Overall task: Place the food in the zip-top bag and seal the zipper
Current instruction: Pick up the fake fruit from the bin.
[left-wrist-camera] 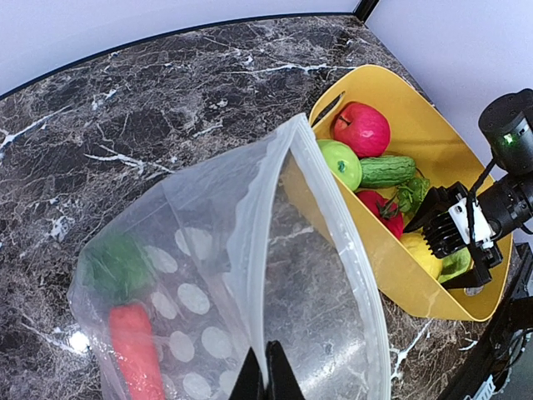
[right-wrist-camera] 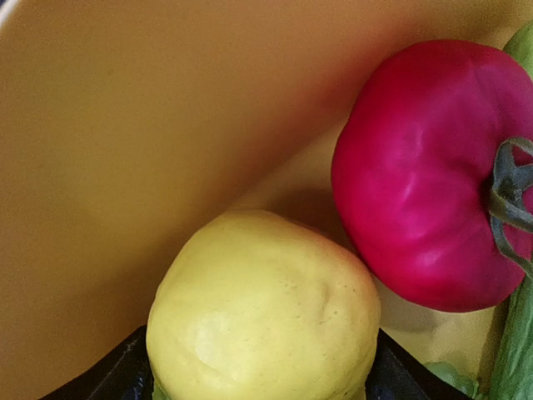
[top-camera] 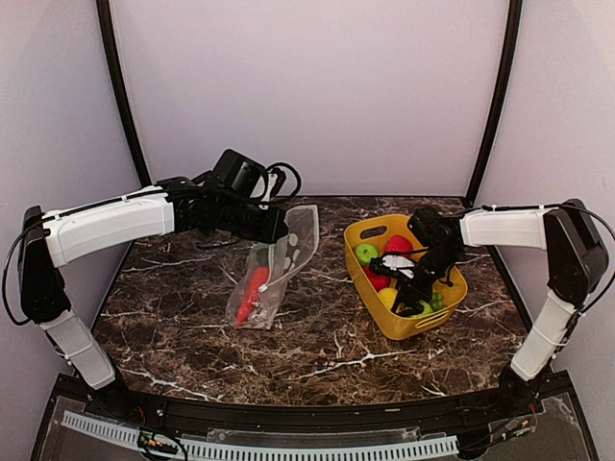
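My left gripper (top-camera: pixel 278 227) is shut on the rim of the zip-top bag (top-camera: pixel 280 257), holding its mouth up and open toward the basket. In the left wrist view the closed fingertips (left-wrist-camera: pixel 266 368) pinch the whitish zipper strip (left-wrist-camera: pixel 259 223); the clear dotted bag (left-wrist-camera: pixel 200 283) holds a red carrot-like piece (left-wrist-camera: pixel 133 343) with a green top. My right gripper (top-camera: pixel 413 293) is down inside the yellow basket (top-camera: pixel 400 328). Its fingers sit on both sides of the yellow lemon (right-wrist-camera: pixel 265 308), beside a red tomato (right-wrist-camera: pixel 425 175).
The basket (left-wrist-camera: pixel 398 265) also holds a red apple (left-wrist-camera: pixel 362 129), a green apple (left-wrist-camera: pixel 341 163), a cucumber (left-wrist-camera: pixel 387 171) and green leafy pieces. It stands at the right of the dark marble table (top-camera: pixel 327 346), near the right wall. The bag's base rests left of centre.
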Controlling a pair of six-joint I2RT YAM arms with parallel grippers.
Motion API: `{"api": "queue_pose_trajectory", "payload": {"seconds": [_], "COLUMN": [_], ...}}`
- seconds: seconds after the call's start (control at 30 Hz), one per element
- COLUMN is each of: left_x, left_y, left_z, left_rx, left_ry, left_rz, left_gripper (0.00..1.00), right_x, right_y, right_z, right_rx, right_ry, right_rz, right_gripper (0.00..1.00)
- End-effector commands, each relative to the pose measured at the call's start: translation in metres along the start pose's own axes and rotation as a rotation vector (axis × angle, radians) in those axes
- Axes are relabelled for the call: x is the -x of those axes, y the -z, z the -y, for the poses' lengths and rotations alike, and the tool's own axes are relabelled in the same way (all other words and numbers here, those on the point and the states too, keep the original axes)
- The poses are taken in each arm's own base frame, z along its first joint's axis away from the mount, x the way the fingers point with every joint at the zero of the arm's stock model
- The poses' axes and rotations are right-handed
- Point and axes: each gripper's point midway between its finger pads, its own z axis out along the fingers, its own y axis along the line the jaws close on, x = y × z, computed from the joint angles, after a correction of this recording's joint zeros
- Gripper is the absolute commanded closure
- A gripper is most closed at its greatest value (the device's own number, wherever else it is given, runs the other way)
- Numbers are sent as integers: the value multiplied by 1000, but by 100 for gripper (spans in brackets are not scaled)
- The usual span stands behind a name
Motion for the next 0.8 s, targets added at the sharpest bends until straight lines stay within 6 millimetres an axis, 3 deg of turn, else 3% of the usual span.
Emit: {"api": "queue_pose_trajectory", "payload": {"seconds": [0.0,0.33,0.5,0.6,0.77], "left_x": [4,0,2,4,1], "left_y": [10,11,14,18,23], "left_z": [0,0,2,2,7], "left_rx": [-1,-6,-14,-13,-36], "left_ry": [10,11,9,2,-12], "left_rz": [9,-4,-4,-7,-43], "left_gripper": [99,99,99,99,99], "right_x": [6,14,17,26,57], "right_y": [0,21,39,56,90], "right_z": [4,2,2,0,-6], "right_rx": [4,-42,-90,-116,-125], "right_ry": [-17,-7,-3,11,49], "right_rz": [26,58,69,96,189], "right_gripper": [22,45,48,50,51]}}
